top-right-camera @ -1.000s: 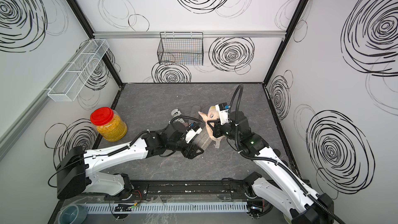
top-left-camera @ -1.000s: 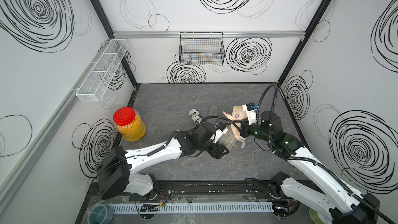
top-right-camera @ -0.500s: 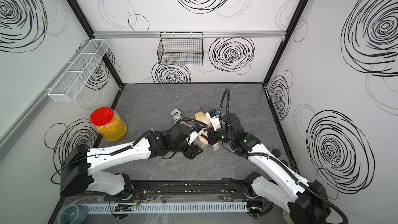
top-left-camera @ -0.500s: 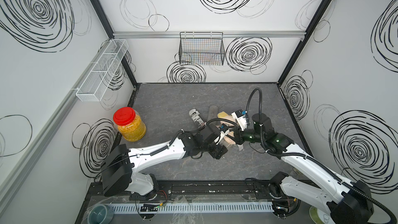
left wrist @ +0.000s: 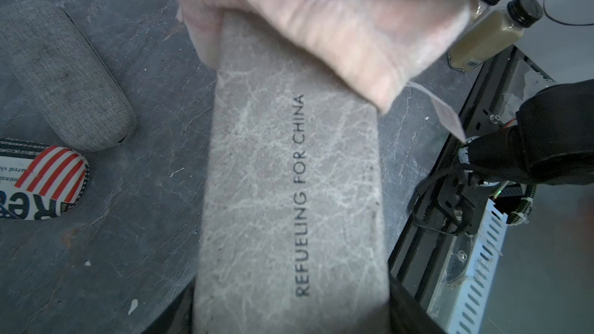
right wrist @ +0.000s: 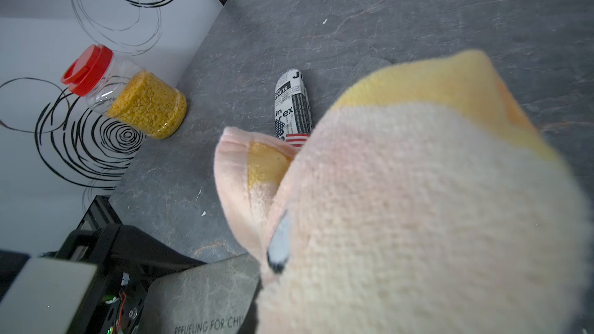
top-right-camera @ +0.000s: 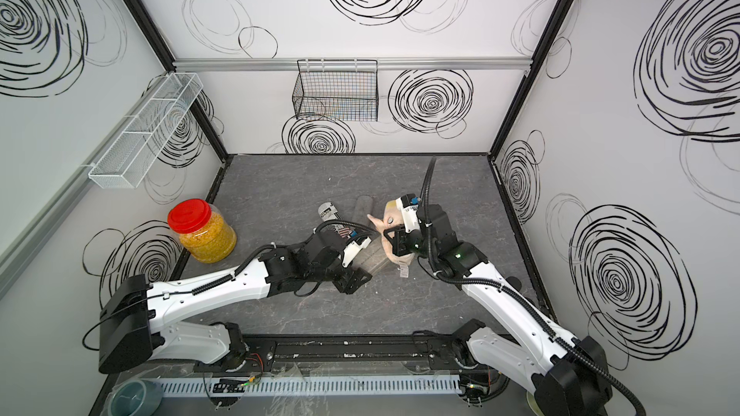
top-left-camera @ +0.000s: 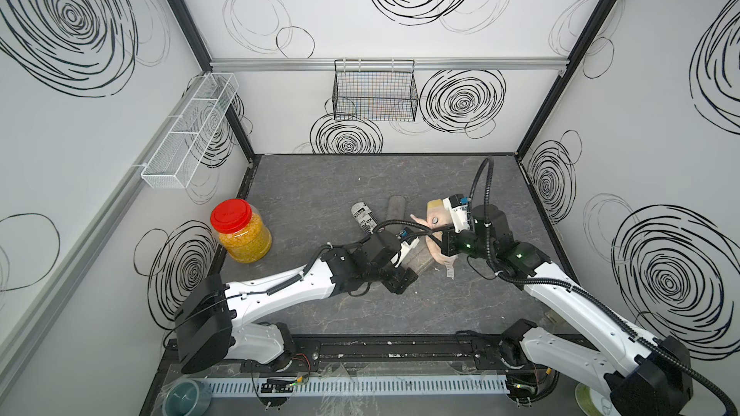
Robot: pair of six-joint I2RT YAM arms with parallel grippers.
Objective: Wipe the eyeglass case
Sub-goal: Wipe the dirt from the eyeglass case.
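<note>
Cloth (top-left-camera: 434, 221) back over far end of eyeglass case (top-left-camera: 422, 261)

**Robot test cell in a lab**

White panel walls (top-left-camera: 340, 2) scrawled with black spirals, black aluminium frame posts (top-left-camera: 572, 46), a grey stone-patterned tabletop (top-left-camera: 312, 182), a black wire basket (top-left-camera: 374, 94) on a silver rail (top-left-camera: 480, 63), and white-and-black robot arms (top-left-camera: 280, 290) mounted in front.

Grey marbled eyeglass case (left wrist: 289, 187) carries black caps "REFUELING FOR CHINA" along its top face, left wrist view. In right wrist view only "REFUELING FOR CHI" shows bef. pink cloth (right wrist: 418, 204) cuts it off. Nearby newsprint-pattern case (right wrist: 293, 107), w/ stars-and-stripes patch, gives fragments "J", "kins", "in", "ex"; rest of its small print is illegible. Label on bottle (left wrist: 488, 33) has barcode, digits too small to read.
</note>
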